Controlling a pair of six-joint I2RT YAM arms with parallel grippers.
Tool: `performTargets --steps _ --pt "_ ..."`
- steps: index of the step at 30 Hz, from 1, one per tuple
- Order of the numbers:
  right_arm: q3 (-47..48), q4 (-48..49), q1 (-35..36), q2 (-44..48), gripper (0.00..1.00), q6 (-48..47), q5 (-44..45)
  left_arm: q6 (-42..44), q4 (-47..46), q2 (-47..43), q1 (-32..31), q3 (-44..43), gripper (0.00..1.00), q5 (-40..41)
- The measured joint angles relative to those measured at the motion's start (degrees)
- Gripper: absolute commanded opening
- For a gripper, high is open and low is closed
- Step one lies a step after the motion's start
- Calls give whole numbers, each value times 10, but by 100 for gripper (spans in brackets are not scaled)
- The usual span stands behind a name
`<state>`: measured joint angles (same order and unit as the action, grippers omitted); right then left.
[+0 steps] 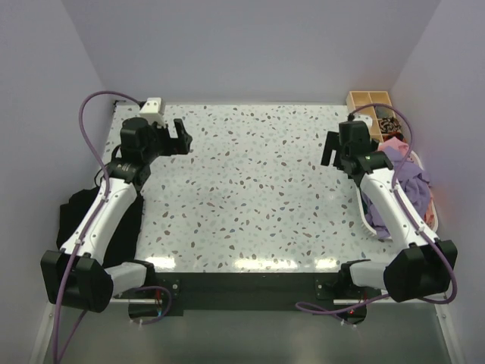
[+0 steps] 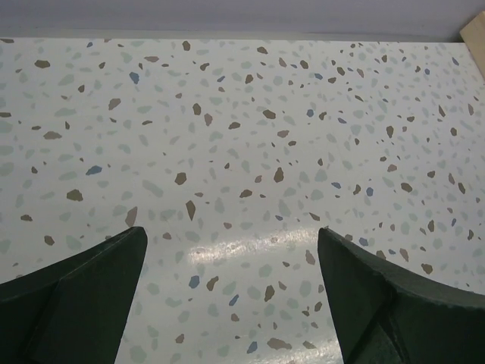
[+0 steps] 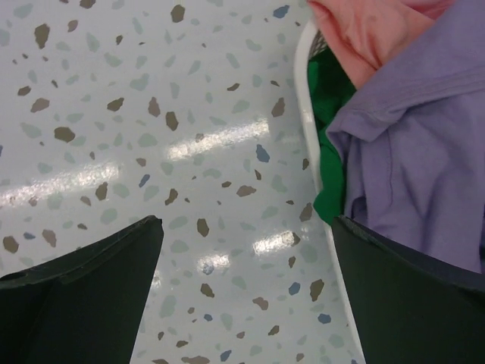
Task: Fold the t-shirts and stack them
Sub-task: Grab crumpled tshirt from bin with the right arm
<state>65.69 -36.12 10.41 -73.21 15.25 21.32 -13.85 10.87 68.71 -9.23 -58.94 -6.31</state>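
Left gripper [image 1: 183, 136] at 10 o'clock and right gripper [image 1: 329, 149] at 2 o'clock are both wide open and empty. Purple shirt [image 3: 424, 159], pink shirt [image 3: 364, 34] and green shirt [image 3: 330, 106] lie in the basket [image 3: 305, 98].

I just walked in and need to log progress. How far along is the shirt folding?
Done: nothing; no folded shirt shows on the table. In hand: nothing; the left gripper and right gripper hang open and empty above it. Left: everything; the purple shirt, pink shirt and green shirt lie crumpled in the white basket, all to be folded and stacked.
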Motion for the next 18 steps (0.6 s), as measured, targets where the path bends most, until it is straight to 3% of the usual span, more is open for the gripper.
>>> performTargets --steps 6,14,18 --pt "26 -11 0 3 99 35 84 -4 10 6 0 -9 100 43" --pt "22 -15 0 19 99 49 97 2 13 -16 0 -13 100 61" --pt "22 -61 0 -5 99 103 189 4 17 -18 0 -13 100 47"
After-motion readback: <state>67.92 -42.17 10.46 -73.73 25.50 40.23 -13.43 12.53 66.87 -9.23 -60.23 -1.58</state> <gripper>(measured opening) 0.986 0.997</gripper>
